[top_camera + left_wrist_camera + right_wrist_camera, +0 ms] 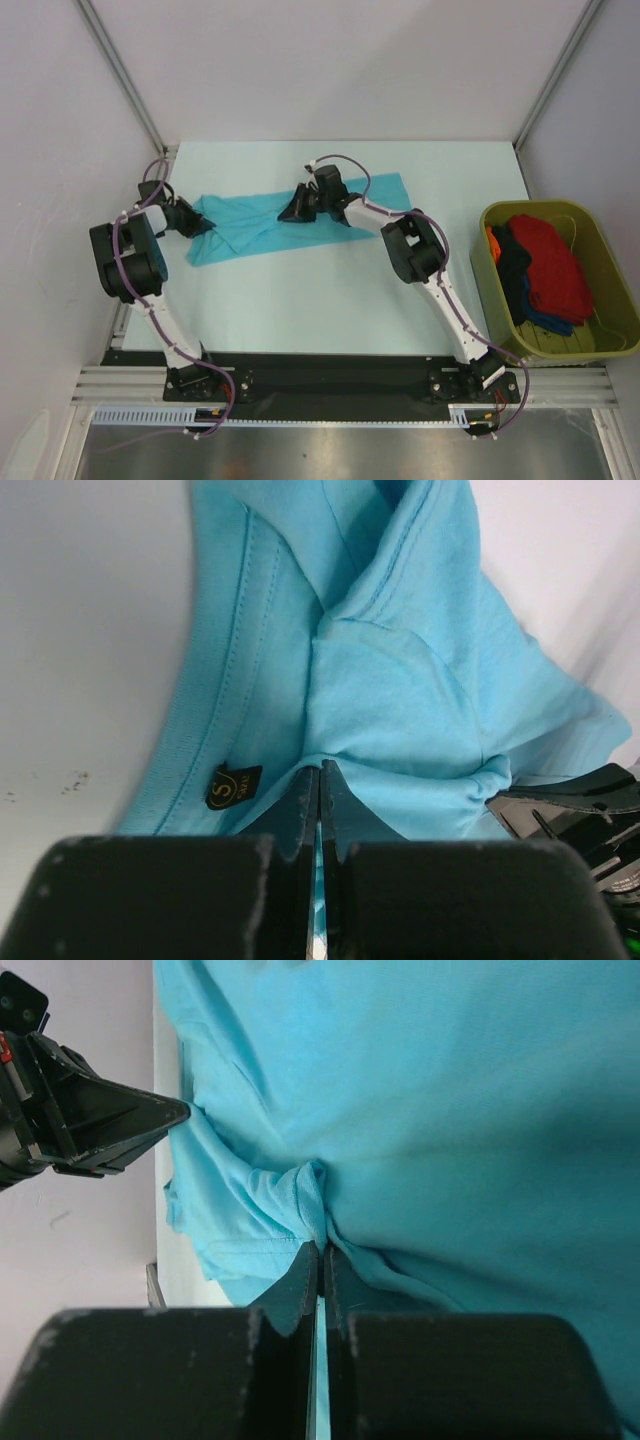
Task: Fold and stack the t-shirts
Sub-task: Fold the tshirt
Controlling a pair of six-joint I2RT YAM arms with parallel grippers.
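I see the turquoise shirt [255, 228] lying rumpled across the far half of the table [330, 310], running from the left side toward the middle. My left gripper [318, 780] has its jaws pressed together with a fold of that shirt pinched between the tips. In its wrist view the cloth bunches up right at the tips. The ribbed collar [195, 710] runs along the left, and a small dark label [232, 786] sits just left of the jaws.

My right gripper [320, 1255] is clamped tight on a gathered fold of the same shirt, and the fabric puckers where the tips bite. From above, the left gripper is at the shirt's left end and the right gripper is around its middle. The two are near each other, and each wrist view catches the other's black fingers at the frame's edge.

On the right of the table, well apart from the turquoise shirt, the green tub [484, 262] holds a red shirt [552, 262] on top. A dark blue shirt [514, 268] lies under it, and an orange shirt [491, 240] shows at the tub's left wall.
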